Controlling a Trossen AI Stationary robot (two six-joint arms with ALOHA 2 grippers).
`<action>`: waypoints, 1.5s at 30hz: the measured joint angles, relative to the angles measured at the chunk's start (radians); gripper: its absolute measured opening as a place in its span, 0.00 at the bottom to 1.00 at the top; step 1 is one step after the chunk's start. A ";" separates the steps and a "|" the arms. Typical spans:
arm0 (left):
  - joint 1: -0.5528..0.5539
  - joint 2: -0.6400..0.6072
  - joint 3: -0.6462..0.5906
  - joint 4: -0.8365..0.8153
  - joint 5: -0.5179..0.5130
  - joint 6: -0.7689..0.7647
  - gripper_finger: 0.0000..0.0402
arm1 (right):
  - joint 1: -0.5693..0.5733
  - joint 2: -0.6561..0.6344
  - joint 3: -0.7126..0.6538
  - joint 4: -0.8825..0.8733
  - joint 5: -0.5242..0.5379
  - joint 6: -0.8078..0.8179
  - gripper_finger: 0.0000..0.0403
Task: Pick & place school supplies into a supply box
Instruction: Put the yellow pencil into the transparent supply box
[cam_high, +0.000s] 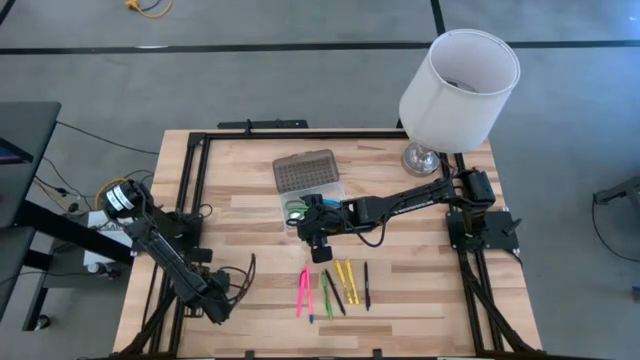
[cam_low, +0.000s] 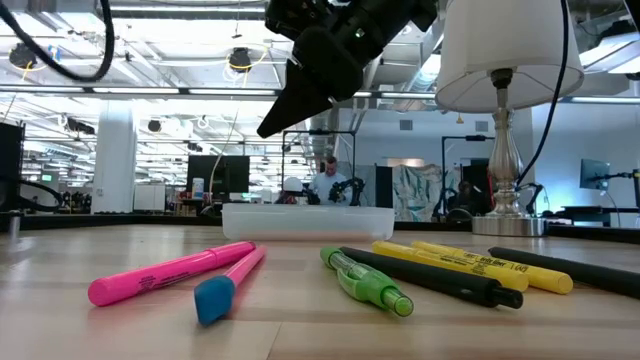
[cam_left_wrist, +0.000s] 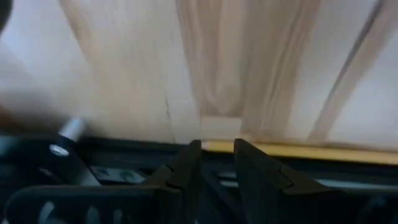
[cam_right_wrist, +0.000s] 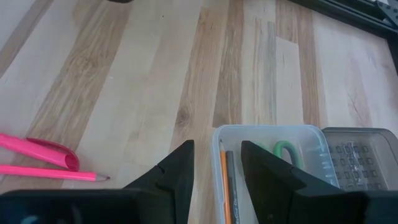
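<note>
The supply box (cam_high: 316, 203), a clear tray with its grey ribbed lid (cam_high: 305, 170) swung open, lies mid-table. Inside it lie green-handled scissors (cam_right_wrist: 285, 152), an orange pencil (cam_right_wrist: 222, 183) and a grey one (cam_right_wrist: 231, 183). My right gripper (cam_right_wrist: 217, 163) hangs open and empty above the table, just in front of the box's near end (cam_high: 320, 245). On the wood nearer the front lie the pink pens (cam_high: 303, 292), a green pen (cam_high: 327, 293), a black pen (cam_high: 336, 293), yellow pens (cam_high: 346, 280) and another black pen (cam_high: 366, 285). My left gripper (cam_high: 215, 310) is moving at the table's front left, its fingers (cam_left_wrist: 186, 168) slightly apart and empty.
A white lamp (cam_high: 460, 75) stands at the back right on a silver foot (cam_high: 424, 158). A black frame rail (cam_high: 190, 190) runs along the table's edges. Bare wood lies left of the box and between the pens and the left arm.
</note>
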 joint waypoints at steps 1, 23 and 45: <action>0.000 0.000 -0.012 0.000 0.019 -0.006 0.23 | 0.000 0.000 0.000 0.000 0.000 0.000 0.31; -0.017 0.000 -0.106 0.193 0.063 -0.044 0.23 | 0.000 0.000 0.000 0.000 0.000 0.000 0.31; 0.002 -0.146 0.010 0.126 -0.185 -0.211 0.23 | -0.001 0.000 0.000 -0.002 0.000 0.000 0.31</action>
